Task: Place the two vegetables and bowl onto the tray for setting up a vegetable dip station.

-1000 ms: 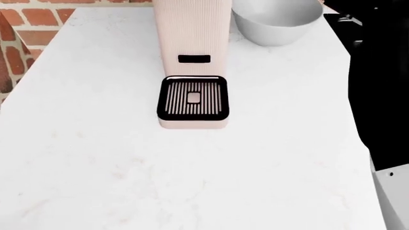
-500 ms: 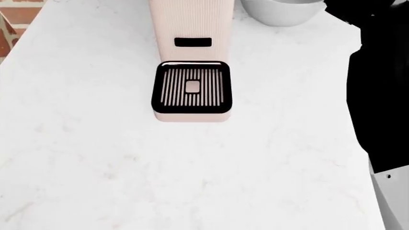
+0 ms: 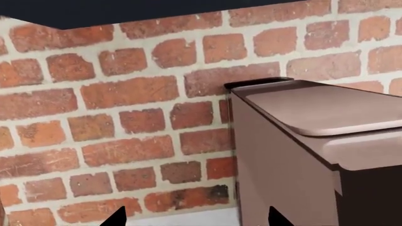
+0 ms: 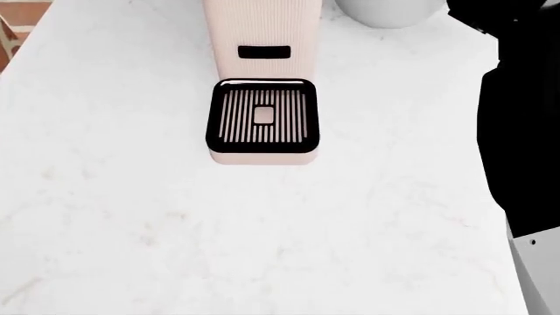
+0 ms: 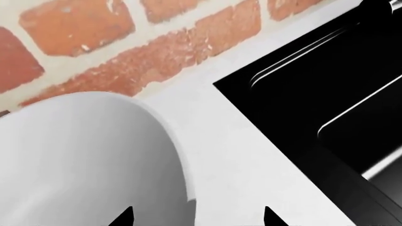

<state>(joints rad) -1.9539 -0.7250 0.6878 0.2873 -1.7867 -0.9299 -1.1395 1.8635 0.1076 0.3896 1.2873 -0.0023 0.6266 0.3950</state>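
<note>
Brick wall backs the white worktop. At left, the left tool shows parted tips beside a pinkish appliance. Rightward, the bowl sits near the wall, with the right tool spread just over it, likely lining up a grasp. Farthest right lies the black tray.

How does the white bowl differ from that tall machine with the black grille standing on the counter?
The bowl is round, smooth and plain white; the machine is boxy, ribbed and pale pink-beige, with a black slatted grille at its base. In the head view the bowl sits at the counter's far edge, mostly cut off, while the machine stands nearer the middle. Both rest on the white counter.
</note>
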